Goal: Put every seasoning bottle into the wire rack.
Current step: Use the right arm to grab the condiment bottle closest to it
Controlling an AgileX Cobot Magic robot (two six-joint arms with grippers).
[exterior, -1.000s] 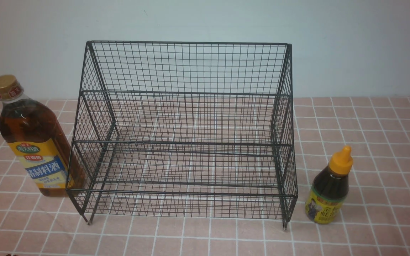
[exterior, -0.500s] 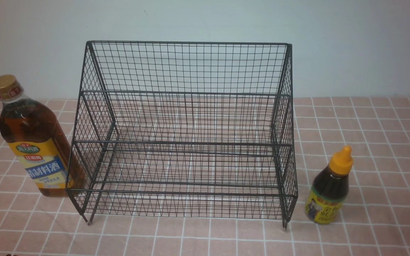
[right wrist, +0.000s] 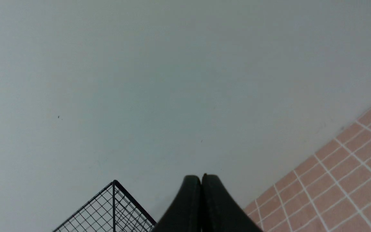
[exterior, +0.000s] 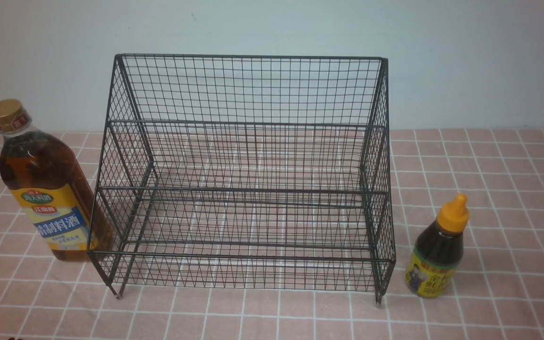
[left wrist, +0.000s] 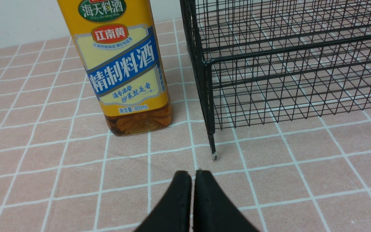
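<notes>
The front view looks forward and down on the whole wire rack point(exterior: 253, 57) from mid-distance. The left wrist view sits low and close at the rack's front left corner — a part both share — while the right wrist view tilts up at the wall point(right wrist: 172, 80), catching one top rack corner.

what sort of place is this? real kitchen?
Probably a staged kitchen mock-up: pink tile-patterned tabletop, empty wire rack, a tall bottle and small bottle flanking it, bare wall behind.
</notes>
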